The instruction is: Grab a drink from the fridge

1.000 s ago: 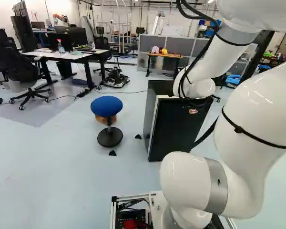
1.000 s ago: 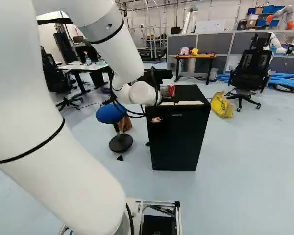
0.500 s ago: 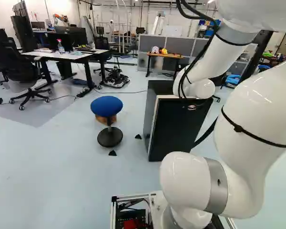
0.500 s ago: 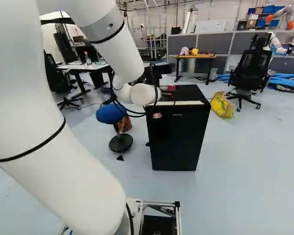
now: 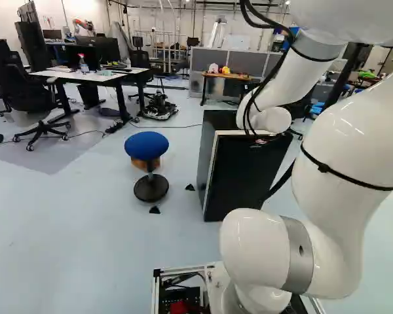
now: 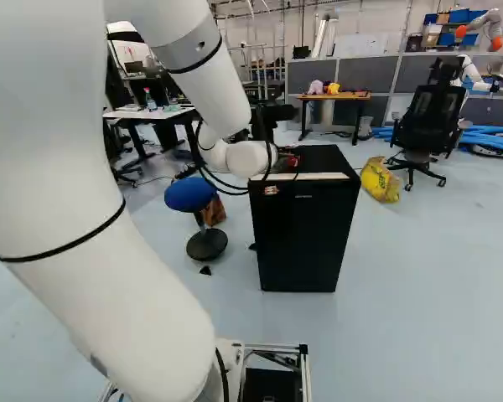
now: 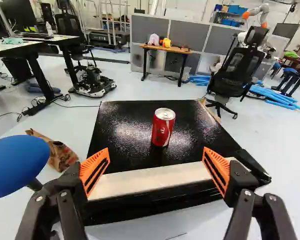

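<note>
Pincer (image 7: 156, 153) is apart, nothing between its fingers. Red drink can (image 7: 163, 128) stands upright on top of the black fridge (image 6: 306, 243), ahead of the fingertips and roughly in line with the middle of the opening. No contact with the can visible.

Progress: looks like the approach stage. Arm (image 6: 109, 276) is reaching over the front edge of the fridge, can not gripped, not lifted. Front looks closed, and the can sits outside on the lid, so door work is probably not needed. Left to do, by judgement: ease ahead, straddle the can, close, lift clear. Height over the top panel needs watching; a low pass could scrape the pale strip (image 7: 155, 178) along the front edge.

Materials: fridge is a dark box, its top glossy with a fine pebbled grain that scatters the light. Strip is flat, matte-looking, off-white. Can is a smooth metal cylinder, red wall, silvery lid; likely slick and easy to tip if one side gets nudged first. Orange pads (image 7: 94, 171) are ribbed wedges, probably compliant, should suit a round wall. Arm is smooth white shell, rounded joints, black straps.
</note>
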Controlling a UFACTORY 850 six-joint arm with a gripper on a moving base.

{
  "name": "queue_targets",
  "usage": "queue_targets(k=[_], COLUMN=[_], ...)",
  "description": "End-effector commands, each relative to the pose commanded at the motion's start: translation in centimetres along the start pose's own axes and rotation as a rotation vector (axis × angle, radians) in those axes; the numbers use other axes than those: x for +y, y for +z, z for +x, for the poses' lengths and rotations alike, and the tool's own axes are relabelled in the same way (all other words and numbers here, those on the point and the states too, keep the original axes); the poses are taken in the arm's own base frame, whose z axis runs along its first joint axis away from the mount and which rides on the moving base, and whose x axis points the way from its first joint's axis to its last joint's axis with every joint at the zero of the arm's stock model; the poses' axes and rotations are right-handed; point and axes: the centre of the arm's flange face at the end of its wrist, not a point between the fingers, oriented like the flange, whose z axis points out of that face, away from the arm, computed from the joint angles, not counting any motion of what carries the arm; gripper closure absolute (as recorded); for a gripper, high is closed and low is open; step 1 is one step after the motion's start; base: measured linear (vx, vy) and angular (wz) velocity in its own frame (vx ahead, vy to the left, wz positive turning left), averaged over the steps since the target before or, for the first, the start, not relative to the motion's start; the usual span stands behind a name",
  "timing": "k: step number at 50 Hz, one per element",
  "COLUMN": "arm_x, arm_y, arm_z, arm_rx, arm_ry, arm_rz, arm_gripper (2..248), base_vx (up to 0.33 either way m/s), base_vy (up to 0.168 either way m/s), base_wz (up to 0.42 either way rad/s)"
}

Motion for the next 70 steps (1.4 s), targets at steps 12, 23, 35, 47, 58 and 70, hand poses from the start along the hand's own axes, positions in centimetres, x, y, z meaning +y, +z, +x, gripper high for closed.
queue_targets(k=[12, 23, 35, 47, 58, 70], arm_x=[0.1, 0.2, 0.4, 0.4, 0.2, 0.0], arm_y=[1.2, 2.3, 3.4, 4.6, 6.0, 7.5], arm_z=[0.4, 0.7, 1.1, 1.3, 0.7, -0.2], arm_rx=[0.002, 0.004, 0.007, 0.008, -0.007, -0.028], arm_ry=[0.029, 0.062, 0.098, 0.123, 0.123, 0.123], arm_rz=[-0.019, -0.042, -0.067, -0.083, -0.078, -0.072], arm_gripper=[3, 3, 3, 3, 3, 3], base_vx=[0.000, 0.000, 0.000, 0.000, 0.000, 0.000], base_vy=[0.000, 0.000, 0.000, 0.000, 0.000, 0.000], base_wz=[0.000, 0.000, 0.000, 0.000, 0.000, 0.000])
